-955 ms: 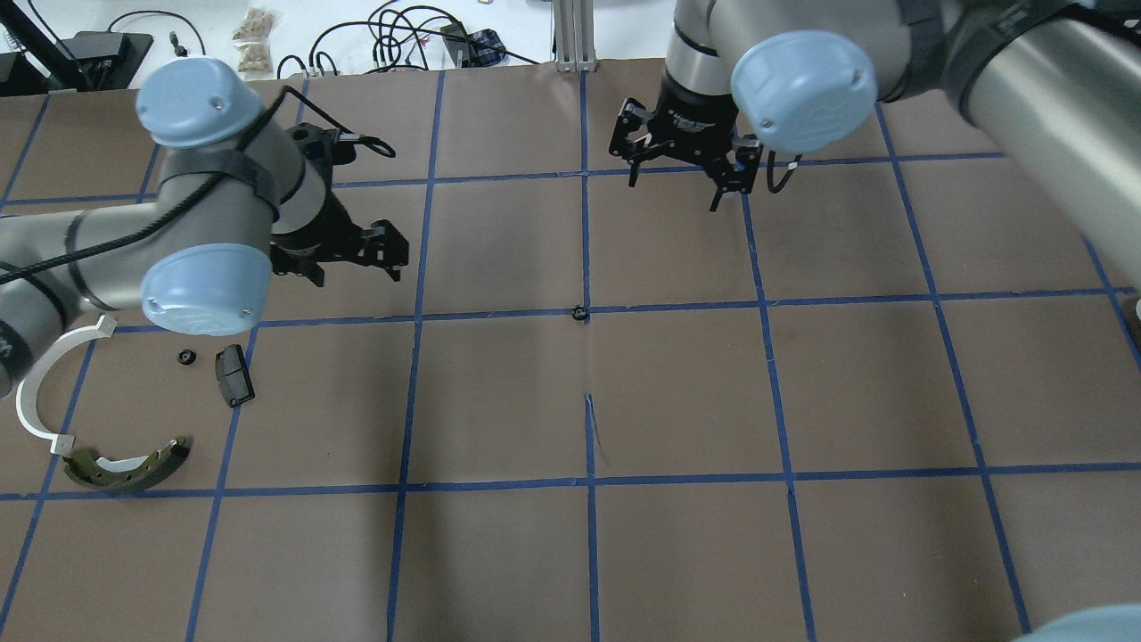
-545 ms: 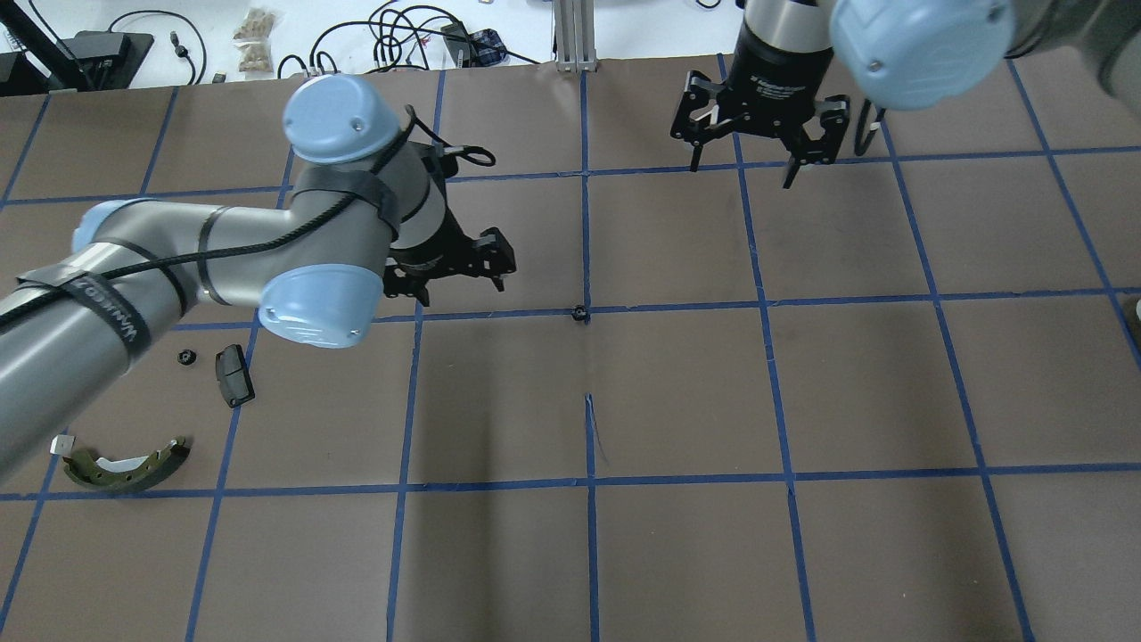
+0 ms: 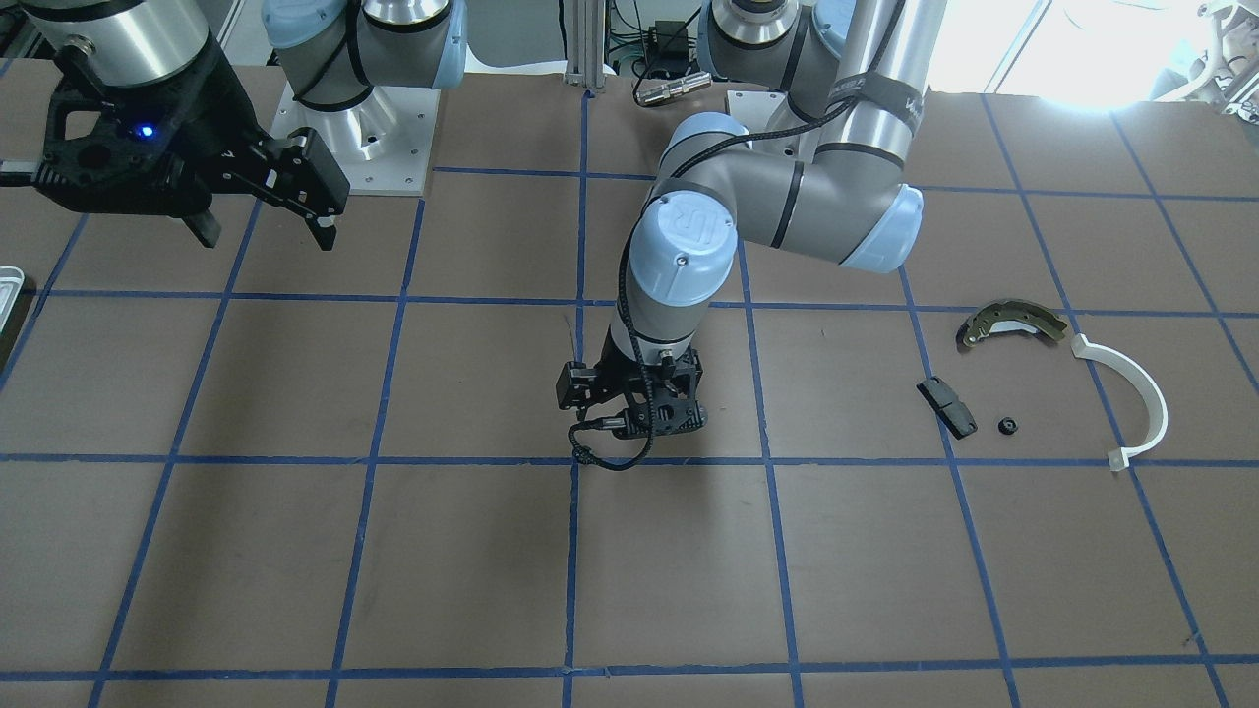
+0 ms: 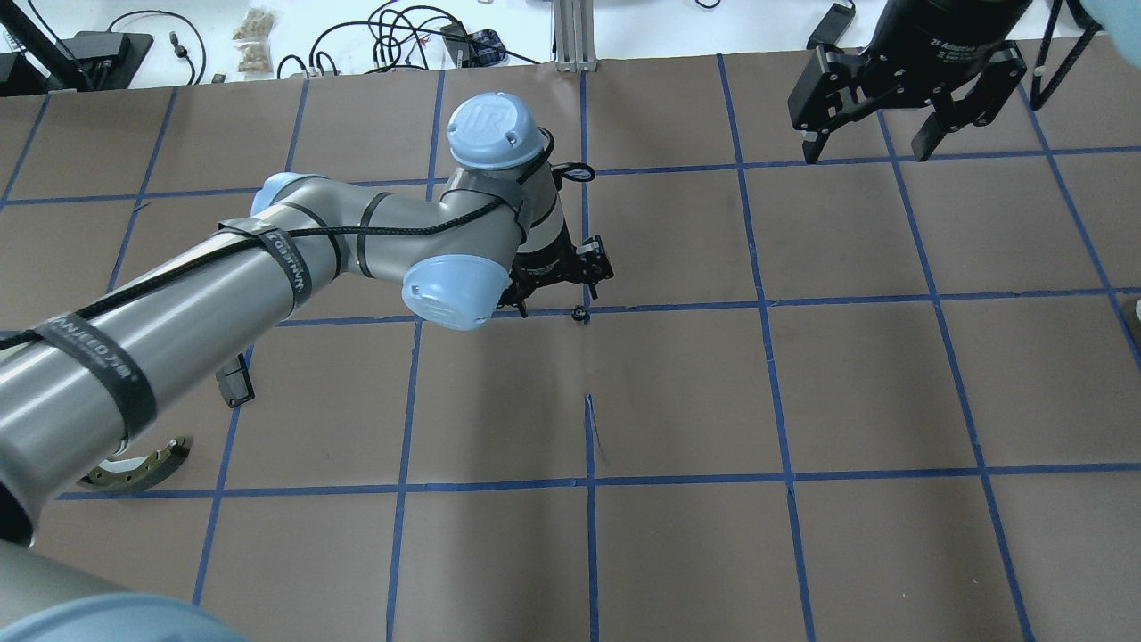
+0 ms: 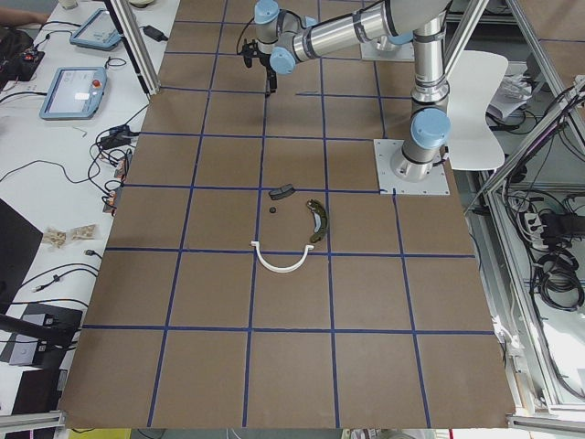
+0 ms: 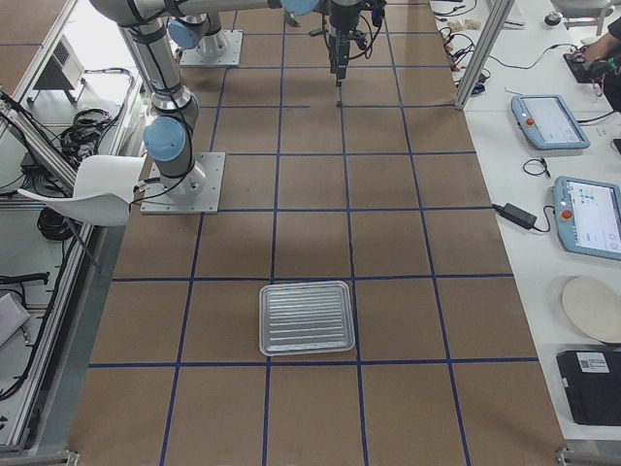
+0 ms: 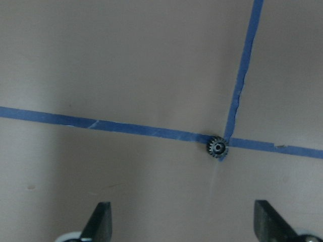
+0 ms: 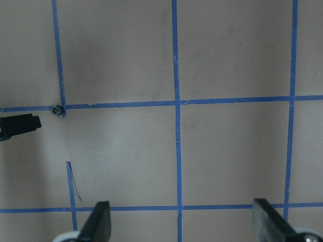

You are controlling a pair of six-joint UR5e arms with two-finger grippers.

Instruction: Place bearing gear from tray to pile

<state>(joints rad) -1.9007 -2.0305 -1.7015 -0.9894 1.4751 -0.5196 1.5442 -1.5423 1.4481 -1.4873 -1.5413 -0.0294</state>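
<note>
The left gripper (image 4: 562,283) moves from the left side to the middle and now hovers just beside the small gear (image 4: 578,313). The right gripper (image 4: 869,147) pulls back farther right, toward the far edge.

The bearing gear (image 7: 218,147), a small dark toothed wheel with a pale hub, lies flat on a crossing of blue tape lines (image 7: 126,126). It sits just ahead of the left gripper (image 7: 182,203), between its wide-spread fingers, untouched. The tray (image 6: 306,317) is pale, silvery and ribbed with rounded corners, and lies flat, well apart from both claws. The pile lies well off to the left gripper's outer side: an olive curved brake shoe (image 3: 1011,323), a white arc (image 3: 1131,393), a black block (image 3: 947,407) and a small black round part (image 3: 1006,426) just beside it
</note>
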